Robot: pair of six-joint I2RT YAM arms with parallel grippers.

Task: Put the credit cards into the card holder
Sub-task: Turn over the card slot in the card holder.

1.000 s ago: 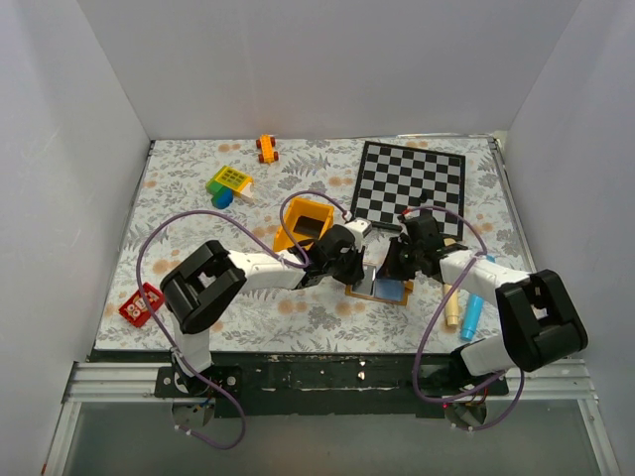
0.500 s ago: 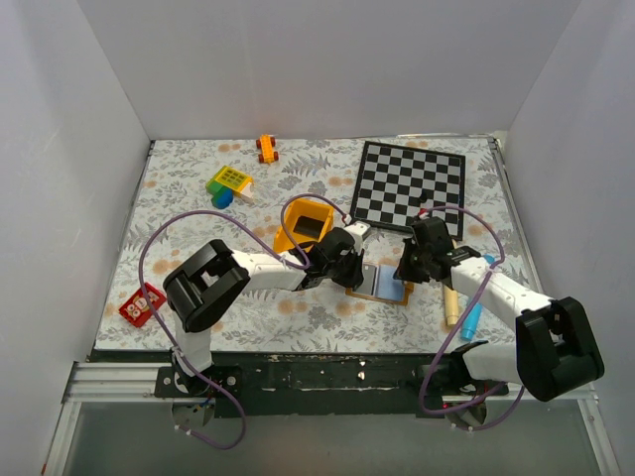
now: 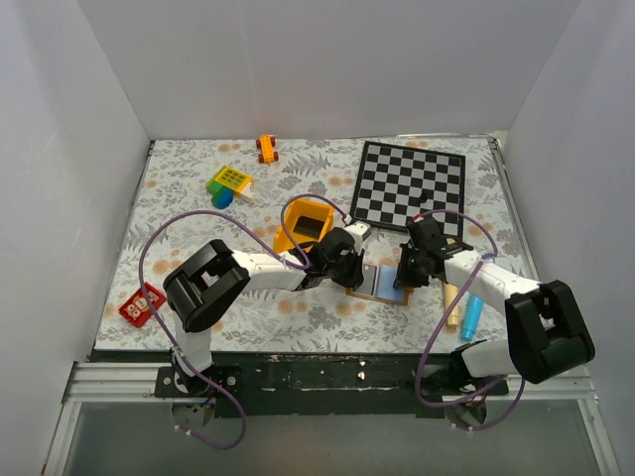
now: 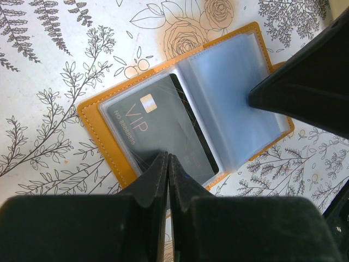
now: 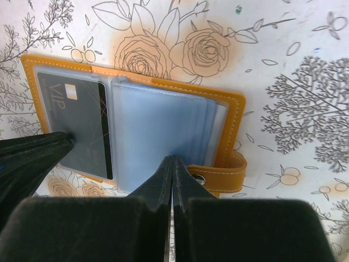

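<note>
The tan card holder (image 4: 95, 128) (image 3: 382, 290) lies open on the floral cloth, between both grippers. One black credit card (image 4: 158, 128) marked VIP sits inside its left clear sleeve (image 5: 82, 123). Pale blue sleeves (image 5: 158, 136) cover the right half, and the snap strap (image 5: 223, 177) sticks out at the right. My left gripper (image 4: 167, 159) is shut, its tips resting on the sleeve over the card's near edge. Also shut, my right gripper (image 5: 173, 161) has its tips down on the blue sleeves. Nothing is pinched between either pair of jaws.
A yellow bin (image 3: 303, 226) stands just behind the left gripper. The chequered board (image 3: 410, 181) lies at the back right. A blue pen (image 3: 472, 317) and a cream one (image 3: 451, 305) lie right of the holder. Toys sit at the far left (image 3: 141, 304) and back (image 3: 229, 182).
The right gripper has shifted a little nearer and rightward, onto the holder's right half, and its arm has swung. The left gripper has barely moved.
</note>
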